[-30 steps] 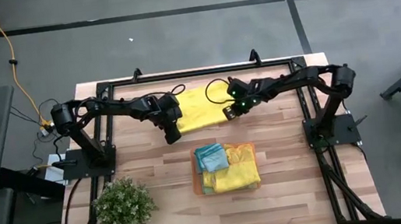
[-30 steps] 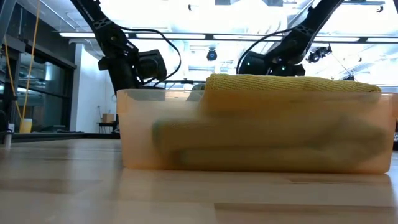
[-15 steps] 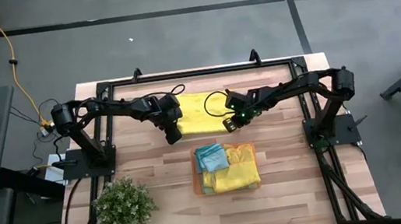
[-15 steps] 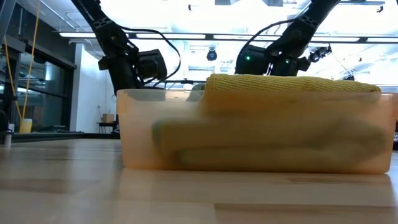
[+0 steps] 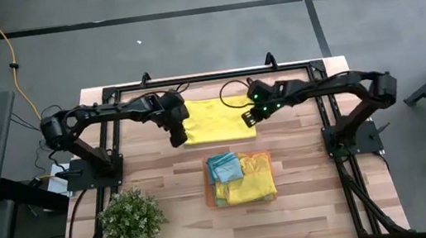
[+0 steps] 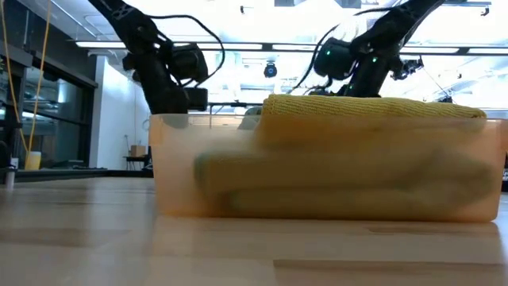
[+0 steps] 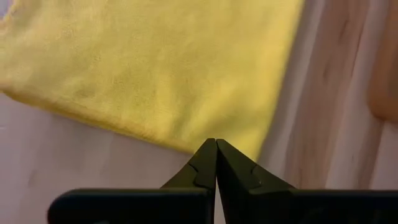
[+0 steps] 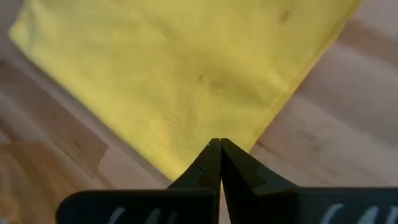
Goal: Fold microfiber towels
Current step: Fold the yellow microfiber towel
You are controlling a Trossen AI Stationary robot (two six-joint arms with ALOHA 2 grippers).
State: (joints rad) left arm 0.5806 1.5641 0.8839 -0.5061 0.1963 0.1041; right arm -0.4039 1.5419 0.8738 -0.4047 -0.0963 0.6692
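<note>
A yellow microfiber towel (image 5: 217, 118) lies spread flat on the bench (image 5: 156, 189), on the far side of the orange bin (image 5: 267, 158) that sits near the bench's middle. I take it as the one I am folding: it looks like a neat rectangle, lying smooth so its edges can be matched.

My left pincer (image 5: 176, 140) hovers at the towel's left near corner, the corner on the bin's side. Its fingers are pressed together with nothing between them; in the left wrist view the tips (image 7: 216, 146) point at the towel's edge, and I cannot tell whether they touch the cloth.

My right pincer (image 5: 249, 120) sits at the towel's right near corner, also on the bin's side. It too is pressed together and empty, its tips (image 8: 214, 144) aimed at the yellow corner. With one pincer at each near corner, I judge that I am lined up to take both corners evenly, so a fold would come over straight; both pincers would first have to spread.

The bin holds the other towels: a light blue one (image 5: 224, 167) toward the bin's left and yellow ones (image 5: 252, 185) piled beside it, standing above the rim in the low view. A potted plant (image 5: 131, 217) stands left of the bin, well clear of my work.
</note>
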